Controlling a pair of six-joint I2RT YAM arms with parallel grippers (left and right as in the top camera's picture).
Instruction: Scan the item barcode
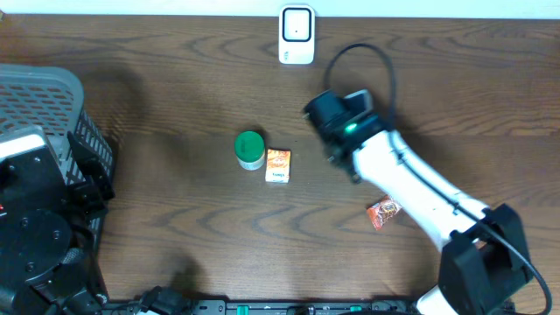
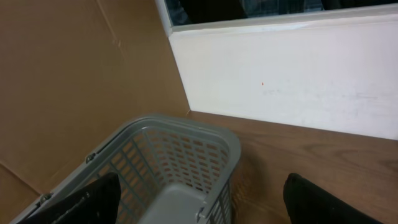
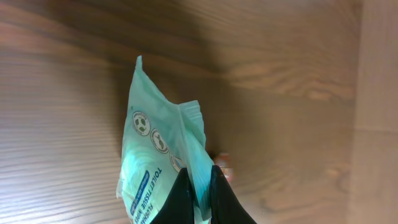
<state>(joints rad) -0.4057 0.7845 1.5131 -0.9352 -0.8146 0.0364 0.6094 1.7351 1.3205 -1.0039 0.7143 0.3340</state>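
A mint-green toilet tissue packet (image 3: 155, 149) hangs above the wooden table, pinched at its edge by my right gripper (image 3: 198, 190), which is shut on it. In the overhead view the right arm's wrist (image 1: 337, 118) hovers right of centre, below the white scanner (image 1: 296, 35) at the table's far edge; the packet is hidden under it there. My left gripper (image 2: 199, 211) is open with nothing between its fingers, over the near wall of the grey basket (image 2: 186, 134).
A green-lidded jar (image 1: 250, 149) and a small orange box (image 1: 277, 164) sit mid-table. A red packet (image 1: 383, 212) lies beside the right arm. The grey basket (image 1: 44, 87) stands at the left edge, with the left arm's black base (image 1: 35, 236) below it.
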